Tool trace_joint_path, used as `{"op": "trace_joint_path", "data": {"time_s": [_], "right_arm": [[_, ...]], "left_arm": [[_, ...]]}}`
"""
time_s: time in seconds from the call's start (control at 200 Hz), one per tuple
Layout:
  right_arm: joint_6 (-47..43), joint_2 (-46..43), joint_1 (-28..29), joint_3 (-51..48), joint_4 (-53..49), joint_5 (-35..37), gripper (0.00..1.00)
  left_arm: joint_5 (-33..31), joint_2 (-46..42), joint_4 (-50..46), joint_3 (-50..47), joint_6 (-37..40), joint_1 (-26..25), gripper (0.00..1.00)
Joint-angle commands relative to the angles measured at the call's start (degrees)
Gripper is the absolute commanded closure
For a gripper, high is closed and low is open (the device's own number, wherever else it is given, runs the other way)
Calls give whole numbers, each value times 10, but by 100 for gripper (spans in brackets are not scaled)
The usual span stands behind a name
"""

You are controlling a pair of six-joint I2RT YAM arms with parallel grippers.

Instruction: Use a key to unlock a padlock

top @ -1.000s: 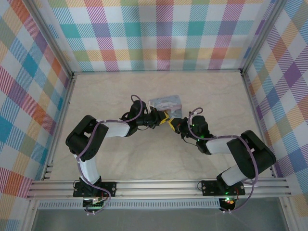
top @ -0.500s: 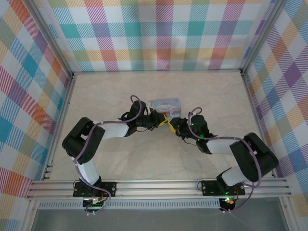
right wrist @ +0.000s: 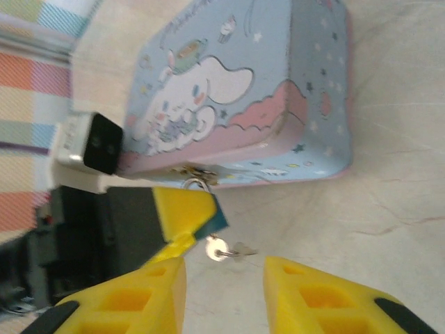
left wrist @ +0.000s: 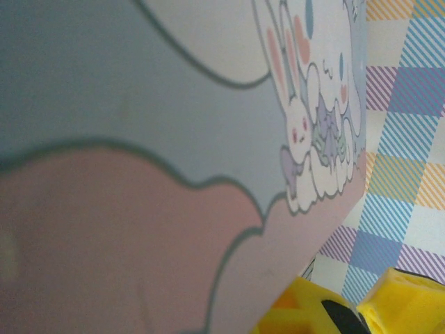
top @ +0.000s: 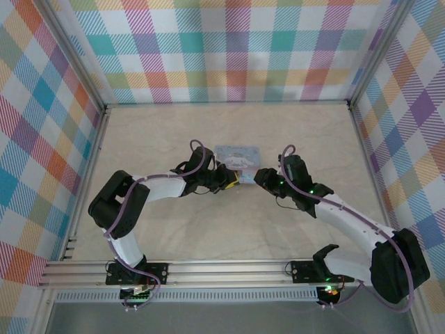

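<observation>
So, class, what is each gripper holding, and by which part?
The left fingers pinch the padlock by its body; the right fingers are open, holding nothing, the key unheld just ahead of them.

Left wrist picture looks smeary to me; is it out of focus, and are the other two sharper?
Left wrist: yes, the tin box sits too close to the lens, so its cartoon print is soft. Right wrist: mildly blurred; the key and padlock look fuzzy, and the right gripper's fingers are softest. Top external: sharp and evenly lit.
</observation>
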Motion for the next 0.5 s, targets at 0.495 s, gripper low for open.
{"op": "trace_joint_path", "data": {"time_s": [0.495], "right_arm": [[-253, 163, 122, 161, -150, 99, 50]], "left_arm": [[10, -27, 5, 15, -2, -8, 91]]}}
